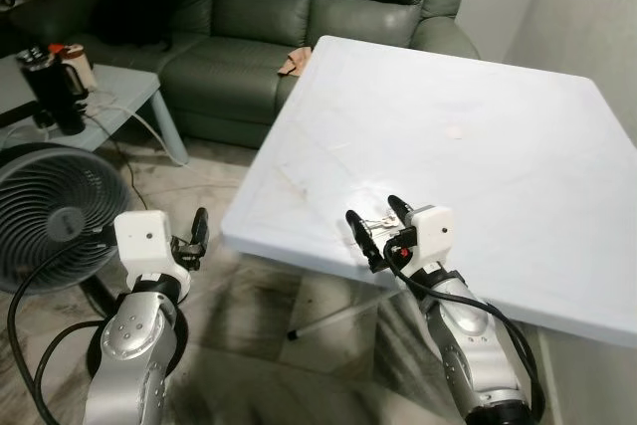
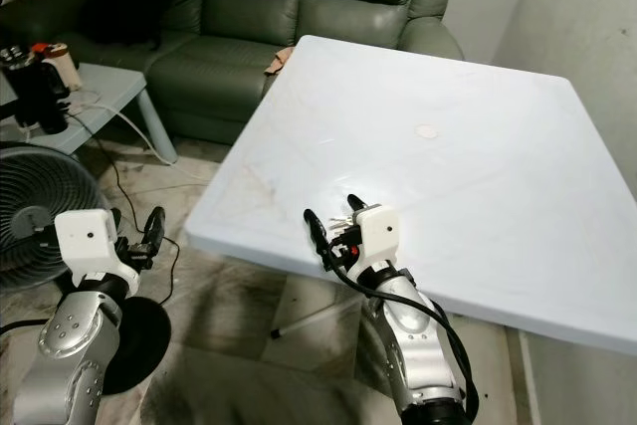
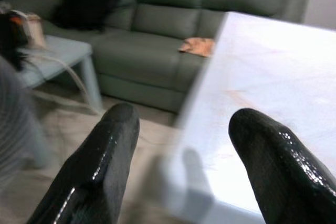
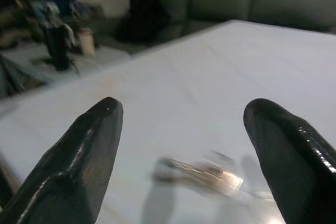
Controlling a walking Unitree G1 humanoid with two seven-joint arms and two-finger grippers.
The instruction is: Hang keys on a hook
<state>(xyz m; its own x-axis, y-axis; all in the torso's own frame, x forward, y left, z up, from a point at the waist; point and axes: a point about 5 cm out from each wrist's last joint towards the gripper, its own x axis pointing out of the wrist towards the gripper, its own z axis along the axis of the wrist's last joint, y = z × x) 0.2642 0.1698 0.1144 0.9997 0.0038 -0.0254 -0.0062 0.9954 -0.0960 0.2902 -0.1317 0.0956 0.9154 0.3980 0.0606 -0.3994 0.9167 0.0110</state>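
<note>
The right gripper point(image 1: 376, 214) hovers over the white table point(image 1: 478, 126) with fingers spread wide around the keys point(image 4: 202, 171), not touching them. The left gripper point(image 3: 184, 166) is also spread, empty.

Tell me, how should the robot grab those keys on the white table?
Probably from above, pinching across the middle of the keys. They lie flat near the table edge, and the open right gripper already straddles them, so lowering and closing looks simplest.

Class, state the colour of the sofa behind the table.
Dark green sofa, clearest in the left eye view.
</note>
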